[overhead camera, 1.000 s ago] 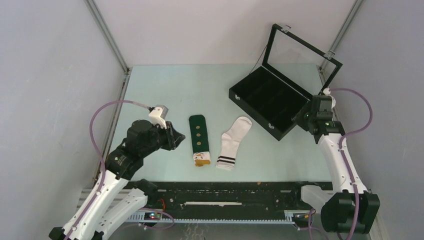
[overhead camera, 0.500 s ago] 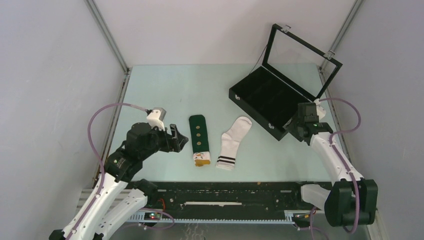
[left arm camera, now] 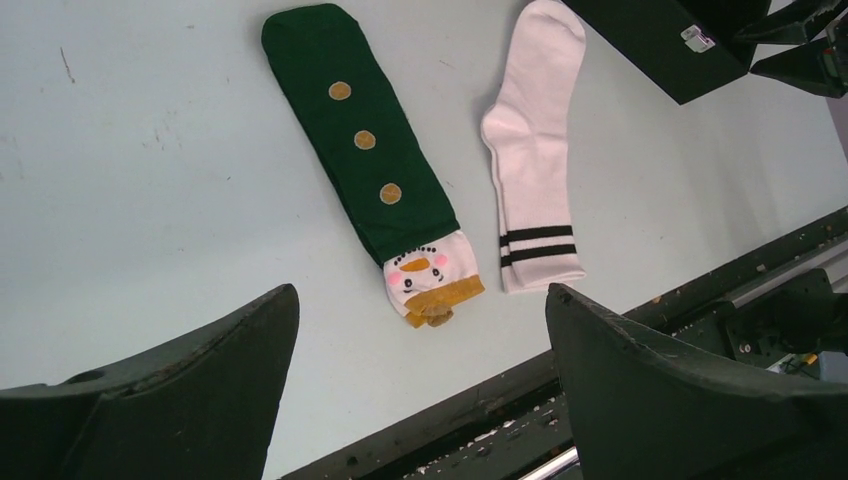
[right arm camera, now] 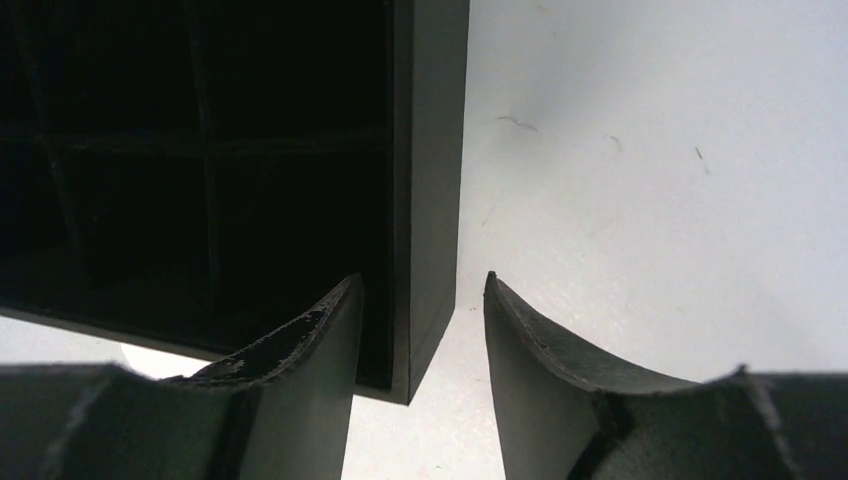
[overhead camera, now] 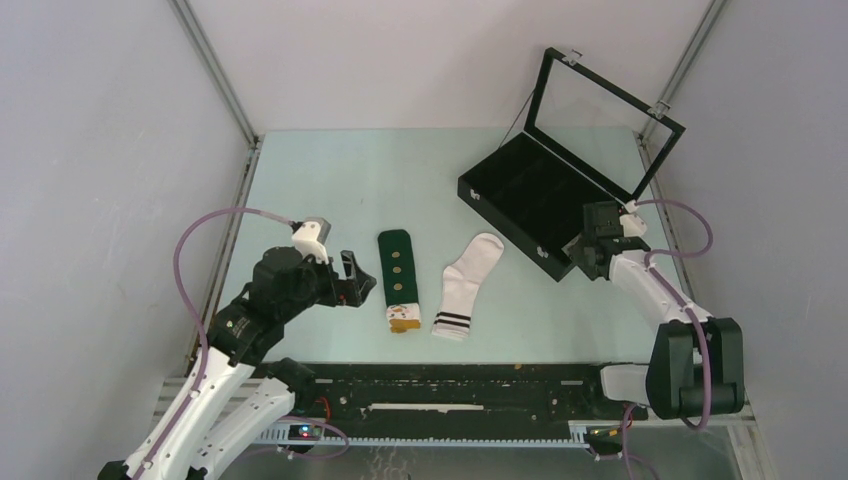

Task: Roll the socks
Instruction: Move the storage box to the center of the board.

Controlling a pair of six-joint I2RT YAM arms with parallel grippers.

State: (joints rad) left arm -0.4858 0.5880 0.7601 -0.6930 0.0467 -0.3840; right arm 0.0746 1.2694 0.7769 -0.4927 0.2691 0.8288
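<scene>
A: Where are the socks?
B: Both flat, mid-desk toward the near edge. The green sock and the white sock lie side by side, not touching. Nothing rolled yet.
A: Axis?
B: Green runs near-to-far, snowman end at the near edge. White is tilted a bit: striped cuff near, toe leaning toward the right edge.
A: Tools?
B: The left gripper is spread wide and empty, just on the left-edge side of the green sock. The right gripper is parted too, straddling a wall of the black case by the right edge. No clamp that I can see.
A: Left goes first?
B: I'd say so, it's nearer. Start at a short end and roll along the long axis.
</scene>
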